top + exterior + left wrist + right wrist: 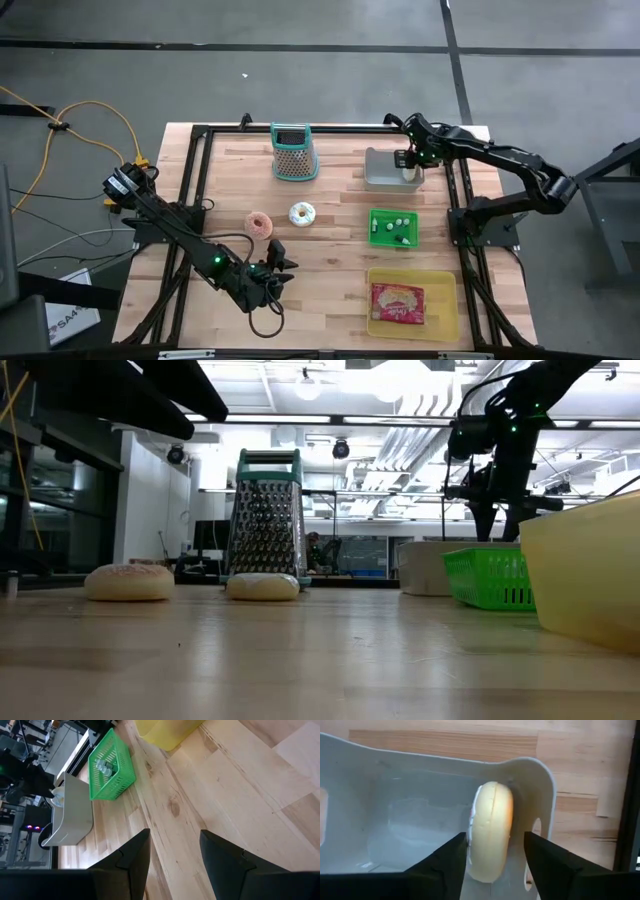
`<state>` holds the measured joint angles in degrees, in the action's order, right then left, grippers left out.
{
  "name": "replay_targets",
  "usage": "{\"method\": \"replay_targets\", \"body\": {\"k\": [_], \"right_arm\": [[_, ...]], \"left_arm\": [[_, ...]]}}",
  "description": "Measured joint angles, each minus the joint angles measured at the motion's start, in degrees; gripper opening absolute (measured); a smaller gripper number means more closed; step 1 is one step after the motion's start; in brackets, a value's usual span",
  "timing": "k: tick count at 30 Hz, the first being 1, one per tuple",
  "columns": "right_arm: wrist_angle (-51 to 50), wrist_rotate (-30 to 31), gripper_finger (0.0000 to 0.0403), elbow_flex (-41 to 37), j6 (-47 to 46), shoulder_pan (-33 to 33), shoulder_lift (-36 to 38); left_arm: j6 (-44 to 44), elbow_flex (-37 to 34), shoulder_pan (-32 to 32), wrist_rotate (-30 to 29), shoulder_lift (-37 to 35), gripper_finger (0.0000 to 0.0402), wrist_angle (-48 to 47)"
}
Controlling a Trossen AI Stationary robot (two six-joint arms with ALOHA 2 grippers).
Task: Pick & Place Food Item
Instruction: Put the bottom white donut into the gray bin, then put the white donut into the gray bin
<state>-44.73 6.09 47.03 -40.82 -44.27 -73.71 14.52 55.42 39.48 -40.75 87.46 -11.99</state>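
My right gripper (495, 857) hangs over the grey bin (383, 170) near the table's far right corner, fingers about half open, gripping nothing. The donut (492, 837) stands on edge between the fingers, leaning against the bin's end wall; whether either finger touches it I cannot tell. My left gripper (172, 855) waits above the near edge, fingers apart and empty.

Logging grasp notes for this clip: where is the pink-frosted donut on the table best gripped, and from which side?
The pink-frosted donut lies flat on the table, apart from the white donut beside it. Probably best to come straight down from above and pinch across its outer rim: the flat pose leaves both sides of the ring free.
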Motion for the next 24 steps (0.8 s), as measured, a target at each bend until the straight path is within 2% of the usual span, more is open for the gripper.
{"method": "replay_targets", "body": {"k": [12, 17, 24], "right_arm": [[3.21, -0.02, 0.0196, 0.0, 0.6, 0.0, 0.93], [6.77, -1.26, 0.0195, 0.02, 0.6, -0.29, 4.86], [7.78, -7.25, 0.0194, 0.04, -0.17, -0.78, 12.08]], "left_arm": [[0.0, 0.0, 0.0, 0.0, 0.0, 0.0163, 0.0], [-0.01, 0.0, 0.01, 0.0, 0.0, 0.0163, 0.0], [-1.36, 0.0, 0.0, 0.02, 0.0, 0.0163, 0.02]]}}
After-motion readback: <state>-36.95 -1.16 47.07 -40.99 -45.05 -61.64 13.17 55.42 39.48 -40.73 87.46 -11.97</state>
